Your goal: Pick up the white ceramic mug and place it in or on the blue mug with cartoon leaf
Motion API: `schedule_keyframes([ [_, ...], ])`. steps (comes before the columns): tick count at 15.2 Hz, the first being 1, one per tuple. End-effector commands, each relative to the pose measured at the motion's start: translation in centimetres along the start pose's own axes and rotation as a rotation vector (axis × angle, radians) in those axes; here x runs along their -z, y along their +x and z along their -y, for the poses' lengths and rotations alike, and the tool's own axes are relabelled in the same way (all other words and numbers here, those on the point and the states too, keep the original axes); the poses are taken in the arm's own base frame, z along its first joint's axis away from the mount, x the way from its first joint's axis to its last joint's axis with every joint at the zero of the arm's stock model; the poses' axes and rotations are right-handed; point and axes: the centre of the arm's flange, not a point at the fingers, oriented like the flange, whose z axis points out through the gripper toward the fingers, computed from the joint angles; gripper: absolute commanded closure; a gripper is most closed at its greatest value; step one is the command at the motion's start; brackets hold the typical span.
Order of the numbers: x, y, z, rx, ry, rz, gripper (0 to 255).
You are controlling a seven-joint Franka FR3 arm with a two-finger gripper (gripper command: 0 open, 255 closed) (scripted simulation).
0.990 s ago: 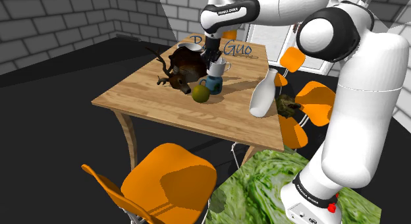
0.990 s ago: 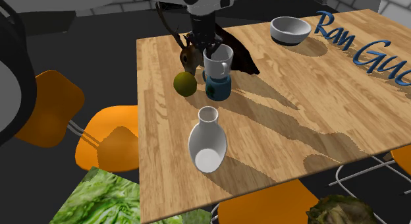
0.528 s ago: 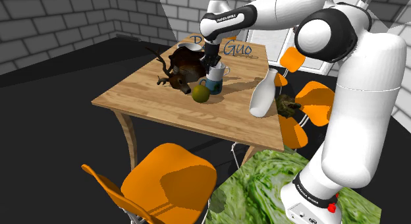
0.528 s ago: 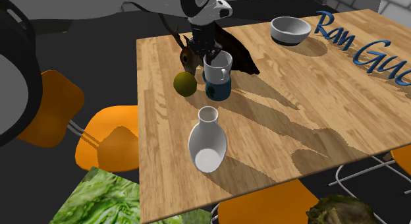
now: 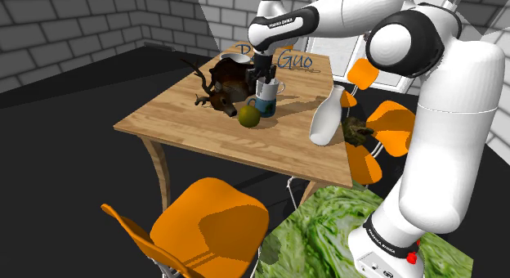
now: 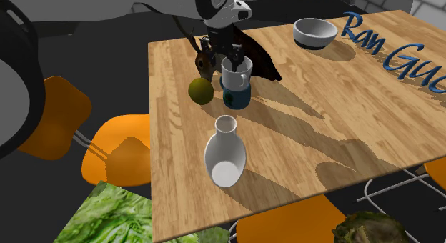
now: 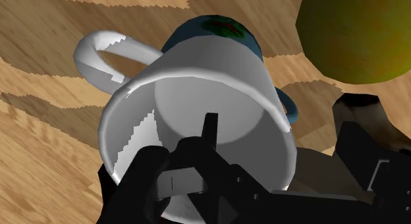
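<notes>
The white mug stands upright on top of the blue mug near the middle of the wooden table. In the second exterior view the white mug rests on the blue mug's rim, handle toward the camera. My gripper hangs right over the white mug's rim, open, with one finger inside the cup and the other outside its wall. In the wrist view that black finger reaches into the white mug, and the blue mug with its leaf picture shows behind it.
An olive-green round fruit lies beside the blue mug. A dark brown antlered head sits just behind the mugs. A white vase stands nearer the table edge, a white bowl at the far corner. Orange chairs ring the table.
The white mug came down onto the blue mug and stayed there. My fingers, shut on its rim before, have spread apart.
</notes>
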Motion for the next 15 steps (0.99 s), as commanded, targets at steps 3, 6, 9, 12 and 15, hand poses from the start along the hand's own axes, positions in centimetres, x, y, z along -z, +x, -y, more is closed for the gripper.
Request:
schedule_keyframes([
  [3,-0.1,0.1,0.0,0.000,0.000,0.001,0],
  [6,3.9,0.1,0.0,0.000,0.000,0.001,0],
  [9,4.9,0.1,0.0,0.000,0.000,0.001,0],
  [12,4.9,0.1,0.0,0.000,0.000,0.001,0],
  [15,4.9,0.1,0.0,0.000,0.000,0.001,0],
])
